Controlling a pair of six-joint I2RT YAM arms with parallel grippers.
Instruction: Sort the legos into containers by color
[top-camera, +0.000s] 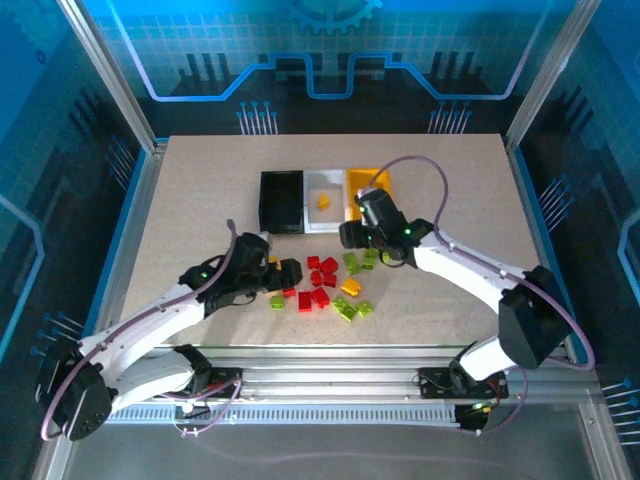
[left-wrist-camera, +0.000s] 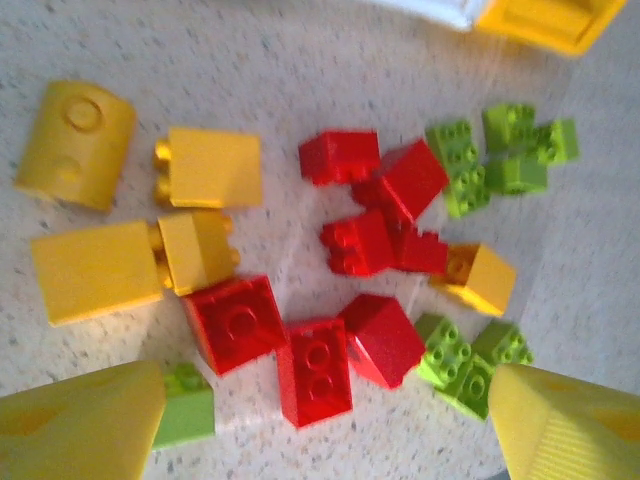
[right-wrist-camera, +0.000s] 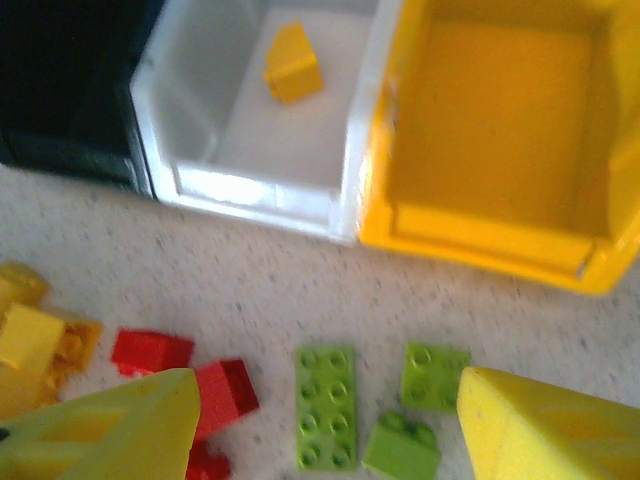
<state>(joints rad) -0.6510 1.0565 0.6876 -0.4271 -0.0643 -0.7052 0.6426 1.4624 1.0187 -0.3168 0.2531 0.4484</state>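
Yellow-orange, red and lime legos (top-camera: 322, 285): lay in a loose heap on the table (top-camera: 200, 200), centre of the top view, just below the containers (top-camera: 325, 227). In the right wrist view: black bin (right-wrist-camera: 60, 90) upper left; white bin (right-wrist-camera: 260, 190) beside it, one yellow brick (right-wrist-camera: 292, 62) inside; yellow bin (right-wrist-camera: 480, 240) upper right, nothing seen in it. Step judged: choosing the next brick. Best done by singling out one brick at the heap's edge, straddling it squarely, clearing its neighbours. Entry, left gripper (left-wrist-camera: 325, 395): spread wide, empty, above red bricks (left-wrist-camera: 315, 365); green brick (left-wrist-camera: 185, 405) just beside its lower-left finger. Entry, right gripper (right-wrist-camera: 328, 385): parted, empty; green plate (right-wrist-camera: 325, 415) lay between its fingers.
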